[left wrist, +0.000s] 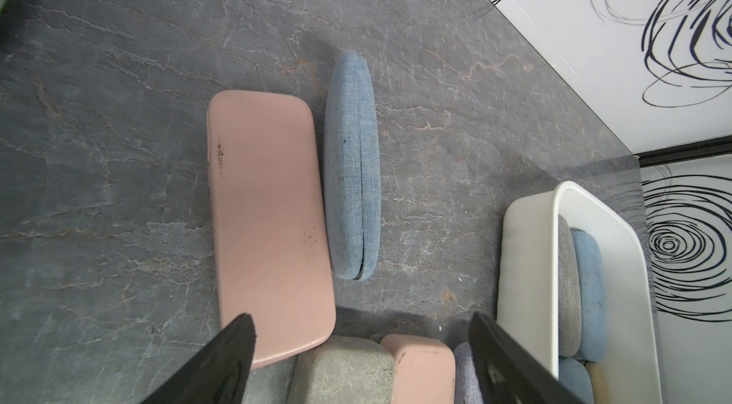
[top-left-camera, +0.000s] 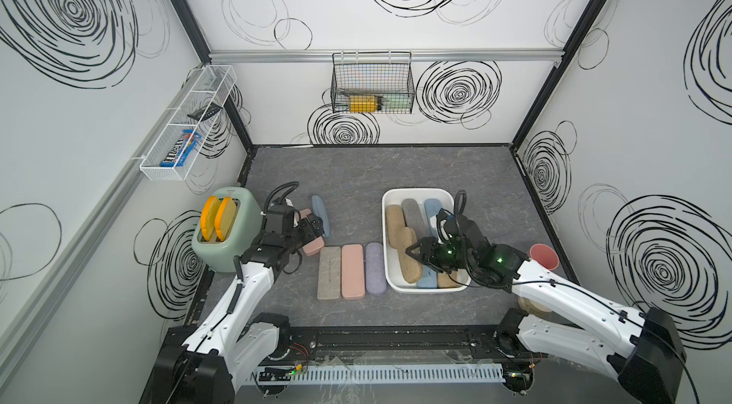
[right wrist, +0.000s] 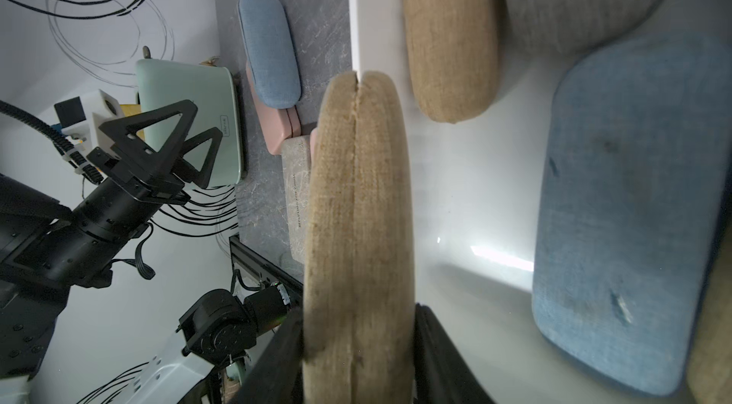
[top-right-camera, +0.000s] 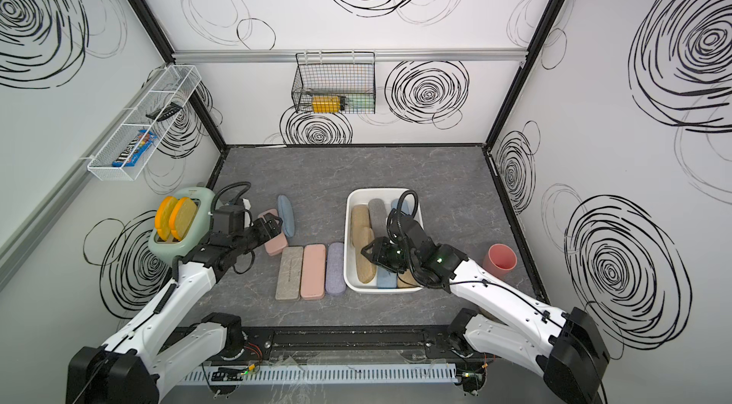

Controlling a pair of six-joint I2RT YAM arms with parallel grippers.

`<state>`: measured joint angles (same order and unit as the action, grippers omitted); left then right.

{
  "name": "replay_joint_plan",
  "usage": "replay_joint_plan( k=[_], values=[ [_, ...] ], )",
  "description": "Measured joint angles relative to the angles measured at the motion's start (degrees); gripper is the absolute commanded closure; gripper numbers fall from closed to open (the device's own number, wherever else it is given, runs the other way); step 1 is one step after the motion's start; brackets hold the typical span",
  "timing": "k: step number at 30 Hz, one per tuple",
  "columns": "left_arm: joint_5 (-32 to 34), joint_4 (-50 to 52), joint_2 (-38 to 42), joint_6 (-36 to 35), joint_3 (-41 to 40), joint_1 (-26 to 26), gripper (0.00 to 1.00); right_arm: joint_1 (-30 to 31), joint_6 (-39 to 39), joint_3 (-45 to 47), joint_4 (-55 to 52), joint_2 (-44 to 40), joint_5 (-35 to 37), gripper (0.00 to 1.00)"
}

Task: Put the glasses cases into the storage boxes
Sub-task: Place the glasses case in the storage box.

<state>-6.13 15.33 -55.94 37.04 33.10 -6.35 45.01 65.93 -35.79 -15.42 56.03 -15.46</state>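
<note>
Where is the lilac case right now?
In both top views the lilac case lies on the table near the front, between the front pink case and the white tub's left wall.

Tan case [right wrist: 356, 223], white tub [top-left-camera: 386, 235]

White shallow plastic tub [top-left-camera: 418, 191] right of tabletop centre; right end effector [top-left-camera: 411, 252] at tan textured glasses case [top-left-camera: 410, 273] inside it. Grey-beige flat case [top-left-camera: 329, 273], pink flat case [top-left-camera: 352, 272], lilac rounded case [top-left-camera: 374, 268] side by side nearer front edge. Left end effector [top-left-camera: 315, 223] above another pink case [top-left-camera: 312, 249].
</note>
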Motion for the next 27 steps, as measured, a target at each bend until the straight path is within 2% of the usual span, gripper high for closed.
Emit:
replay_joint_plan(
  k=[4, 14, 27],
  values=[
    [0.2, 0.0, 0.0, 0.0, 0.0, -0.5, 0.11, -0.6, 3.8, 4.1, 2.4, -1.0, -2.6, 0.58],
    [0.5, 0.2, -0.2, -0.2, 0.0, -1.0, 0.12, -1.1, 10.0, 7.6, 7.3, 0.3, -6.5, 0.60],
    [0.8, 1.1, -0.4, -0.2, 0.0, -1.2, 0.12, -3.7, 12.5, 9.0, 11.0, 5.4, -9.1, 0.59]
  ],
)
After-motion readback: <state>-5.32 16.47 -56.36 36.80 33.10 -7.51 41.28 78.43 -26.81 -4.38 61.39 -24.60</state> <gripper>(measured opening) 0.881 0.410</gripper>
